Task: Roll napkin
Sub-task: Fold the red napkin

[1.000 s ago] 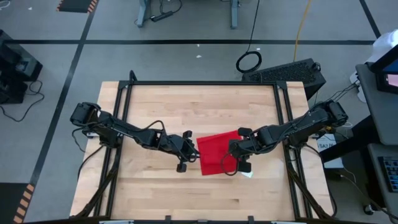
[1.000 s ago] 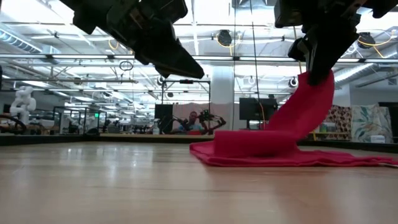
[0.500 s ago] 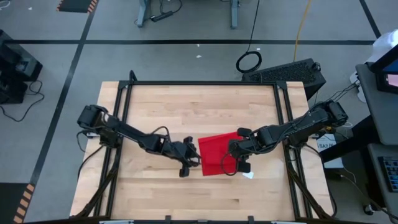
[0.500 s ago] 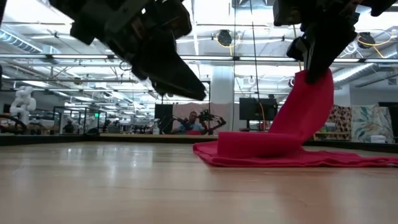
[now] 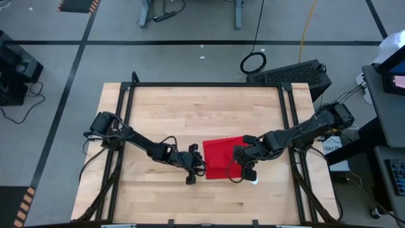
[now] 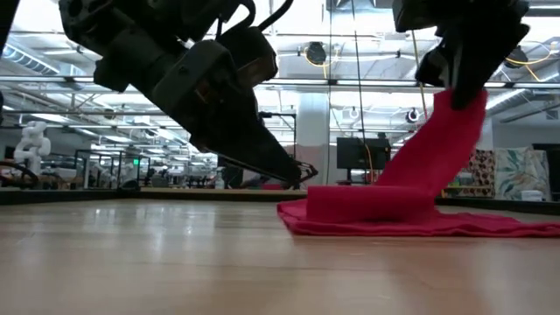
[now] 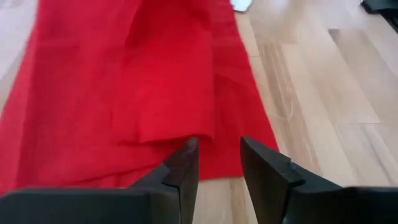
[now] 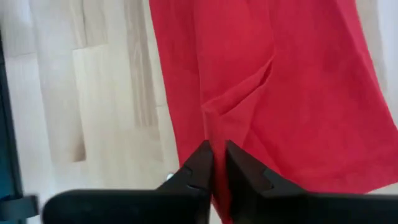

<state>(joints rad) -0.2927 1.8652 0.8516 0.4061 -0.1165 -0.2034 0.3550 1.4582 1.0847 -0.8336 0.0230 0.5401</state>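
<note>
On table, napkin (image 5: 220,157) lies between the two grippers.

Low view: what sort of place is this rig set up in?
Probably a large robotics lab or industrial workspace: open ceiling with exposed ducts, another robot workstation across the floor, and a wooden table in a black frame on grey flooring.

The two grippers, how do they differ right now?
The right gripper has its jaws pinched on the napkin, lifting one edge off the table; the left gripper has open jaws holding nothing. The right sits at the napkin's right side, the left at its left edge. Both are dark, two-fingered.
</note>
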